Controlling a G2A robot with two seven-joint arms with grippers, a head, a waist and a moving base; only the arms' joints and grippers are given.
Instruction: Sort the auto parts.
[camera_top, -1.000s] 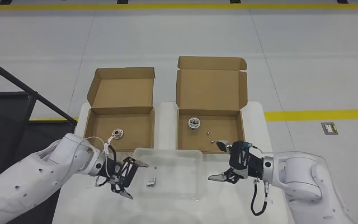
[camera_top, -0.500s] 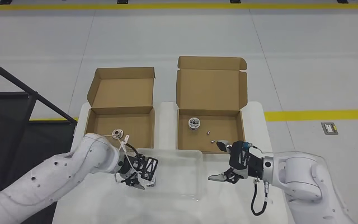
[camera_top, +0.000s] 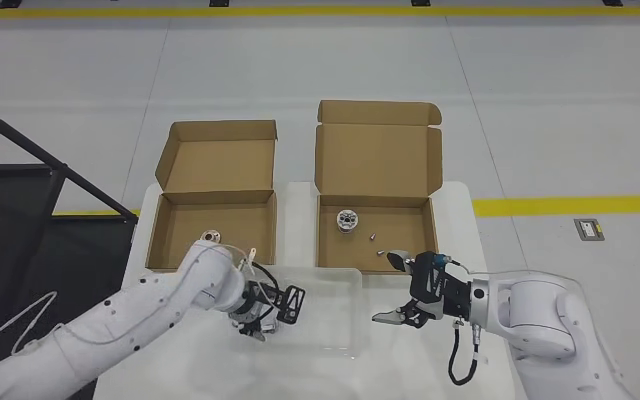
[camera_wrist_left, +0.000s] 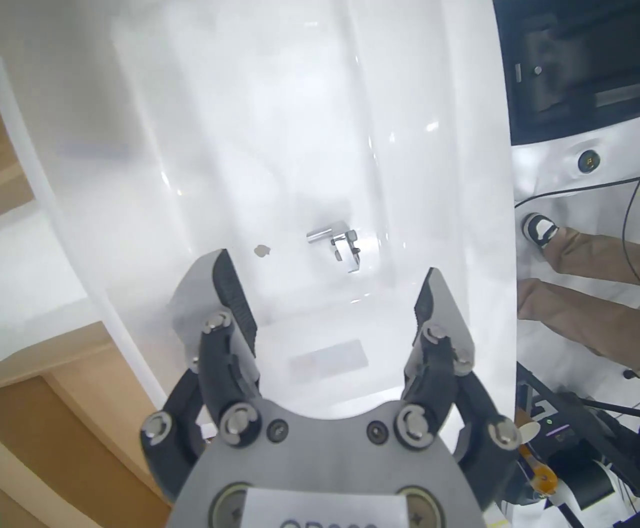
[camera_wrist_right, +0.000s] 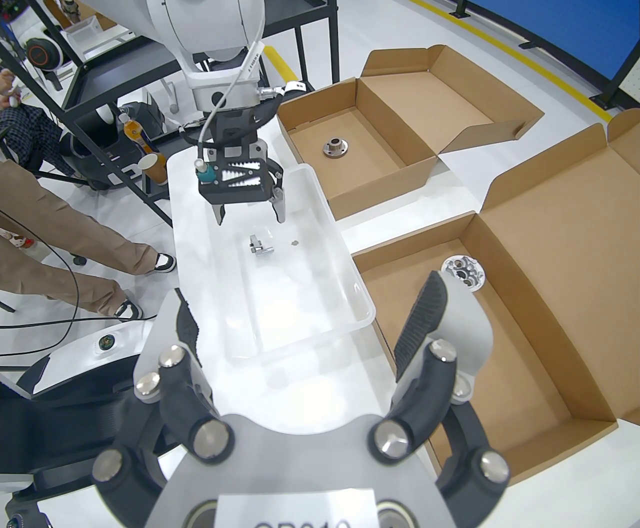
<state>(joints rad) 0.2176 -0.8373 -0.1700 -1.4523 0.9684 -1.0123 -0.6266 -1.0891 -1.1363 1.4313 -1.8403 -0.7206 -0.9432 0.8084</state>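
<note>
Currently the left gripper (camera_wrist_left: 327, 272) hangs over the left part of the clear plastic tray (camera_top: 300, 270), which sits at the near middle of the white table (camera_top: 295, 215). Its fingers are spread wide and hold nothing. Just beneath them, on the tray floor, lies a small shiny metal clip (camera_wrist_left: 340, 242), untouched by either fingertip. A tiny round disc (camera_wrist_left: 261, 250) lies near the clip but apart from it.

The right gripper (camera_wrist_right: 308, 292) hovers just off the right end of the tray, by the near right corner of the right cardboard box (camera_top: 400, 230). Its fingers are likewise wide apart and empty.

Both boxes stand on the far side of the tray with their lids folded back. The left cardboard box (camera_top: 240, 225) holds a flanged metal hub (camera_wrist_right: 336, 147). The right one holds a round metal part with holes (camera_top: 347, 219) toward its far left, and two small screws (camera_top: 372, 237) lie on its floor nearer the tray.
</note>
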